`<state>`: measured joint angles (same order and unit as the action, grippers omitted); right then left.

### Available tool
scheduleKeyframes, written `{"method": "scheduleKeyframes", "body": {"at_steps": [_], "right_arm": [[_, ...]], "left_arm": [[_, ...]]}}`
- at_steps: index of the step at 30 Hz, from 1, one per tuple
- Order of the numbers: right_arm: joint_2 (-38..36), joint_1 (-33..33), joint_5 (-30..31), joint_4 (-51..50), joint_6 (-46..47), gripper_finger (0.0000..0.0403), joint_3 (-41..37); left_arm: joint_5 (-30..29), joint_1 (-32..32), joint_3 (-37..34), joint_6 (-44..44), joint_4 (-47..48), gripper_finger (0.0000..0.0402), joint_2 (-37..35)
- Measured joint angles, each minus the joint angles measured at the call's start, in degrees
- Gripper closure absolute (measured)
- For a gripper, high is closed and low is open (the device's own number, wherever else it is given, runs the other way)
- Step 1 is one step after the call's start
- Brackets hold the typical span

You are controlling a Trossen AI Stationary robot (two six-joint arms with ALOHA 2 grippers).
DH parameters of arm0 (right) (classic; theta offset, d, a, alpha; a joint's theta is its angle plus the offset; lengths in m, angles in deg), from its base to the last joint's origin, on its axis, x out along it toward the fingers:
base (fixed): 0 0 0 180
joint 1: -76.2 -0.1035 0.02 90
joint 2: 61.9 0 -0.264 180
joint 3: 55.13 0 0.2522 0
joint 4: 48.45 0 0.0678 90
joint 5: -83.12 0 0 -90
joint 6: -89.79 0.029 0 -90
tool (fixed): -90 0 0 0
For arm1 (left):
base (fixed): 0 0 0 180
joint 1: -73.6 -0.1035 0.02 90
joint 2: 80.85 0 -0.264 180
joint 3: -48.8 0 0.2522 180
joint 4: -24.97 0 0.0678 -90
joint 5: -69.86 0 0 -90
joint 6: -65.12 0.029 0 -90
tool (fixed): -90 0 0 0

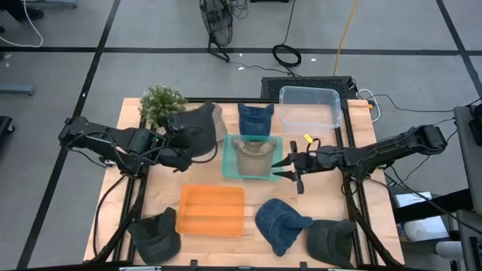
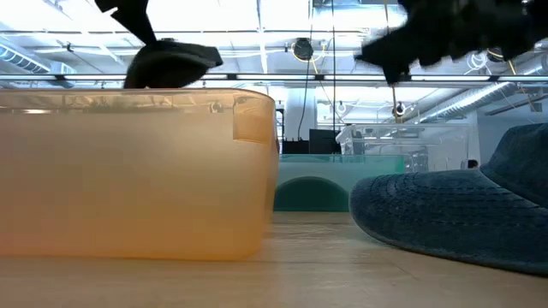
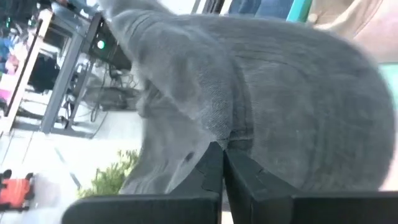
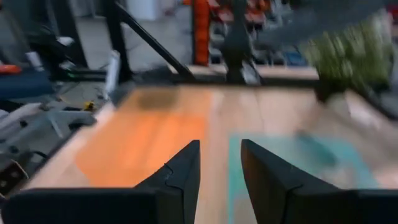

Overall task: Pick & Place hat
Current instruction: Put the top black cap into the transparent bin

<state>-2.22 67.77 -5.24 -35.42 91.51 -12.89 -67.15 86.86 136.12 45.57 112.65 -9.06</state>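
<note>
My left gripper (image 1: 179, 154) (image 3: 222, 163) is shut on a dark grey hat (image 1: 197, 129) (image 2: 169, 65). The hat is in the air between the plant and the teal bin (image 1: 228, 167). A beige hat (image 1: 252, 154) lies inside that teal bin. My right gripper (image 1: 285, 167) (image 4: 221, 163) is open and holds nothing. It hovers at the teal bin's right edge, pointing toward the table's left. The orange bin (image 1: 211, 209) (image 2: 137, 171) stands near the table's near edge. My left gripper pinches a fold of the grey hat's cloth (image 3: 214, 134) between its two shut fingers, coming at a slant from the table's left. One layer or several, I cannot tell. The hat is lifted clear and bulges out beyond the fingertips.
A blue hat (image 1: 256, 117) and a clear bin (image 1: 309, 105) sit toward the far edge, with a plant (image 1: 161, 102) at the far left. A denim hat (image 1: 280, 224) (image 2: 462, 210) and two dark hats (image 1: 154, 237) (image 1: 331, 241) lie along the near edge.
</note>
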Motion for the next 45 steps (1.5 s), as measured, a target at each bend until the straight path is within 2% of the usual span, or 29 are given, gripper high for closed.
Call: {"method": "scheduleKeyframes", "body": {"at_steps": [2, 7, 10, 14, 21, 25, 30, 33, 36, 40, 45], "right_arm": [[0.0, -1.2, 1.4, -0.7, -4.1, 0.0298, 2.6], [0.4, -4.5, 12.7, -2.9, -18.6, 0.0298, 10.0], [1.6, -5.6, 16.7, -4.7, -24.5, 0.0298, 14.4], [5.4, -5.0, 18.0, -11.7, -26.7, 0.0298, 22.1], [15.8, -3.7, 17.9, -20.6, -29.7, 0.0293, 35.6], [21.6, -2.4, 18.6, -24.3, -30.0, 0.0263, 41.8], [25.6, -0.2, 26.6, -24.2, -31.8, 0.0206, 45.6], [26.3, 1.8, 26.3, -23.4, -31.2, 0.0185, 45.9], [26.3, 3.5, 21.8, -24.1, -28.4, 0.0180, 45.9], [26.3, 5.9, 16.6, -26.8, -23.2, 0.0192, 45.9], [26.3, 7.1, 14.4, -27.7, -21.9, 0.0216, 45.9]], "left_arm": [[-0.4, 0.0, 0.0, 2.3, -2.9, 0.0399, 0.5], [-2.0, 0.0, 0.0, 14.0, -12.5, 0.0398, 3.1], [-2.6, 0.0, -0.1, 21.0, -17.5, 0.0399, 5.4], [-5.8, 0.1, -0.1, 29.9, -25.4, 0.0397, 8.5], [-6.0, -0.4, -0.1, 44.4, -39.7, 0.0397, 12.3], [-5.8, -0.5, -0.1, 47.6, -45.4, 0.0395, 12.3], [-5.6, 0.3, -0.1, 48.4, -48.0, 0.0396, 12.3], [-5.6, 0.9, -0.1, 47.9, -48.0, 0.0394, 12.3], [-5.6, 1.3, -0.1, 46.5, -48.1, 0.0398, 12.3], [-5.6, 2.2, -0.1, 45.7, -49.1, 0.0395, 12.3], [-6.7, 2.6, -0.1, 47.1, -51.0, 0.0396, 12.7]]}}
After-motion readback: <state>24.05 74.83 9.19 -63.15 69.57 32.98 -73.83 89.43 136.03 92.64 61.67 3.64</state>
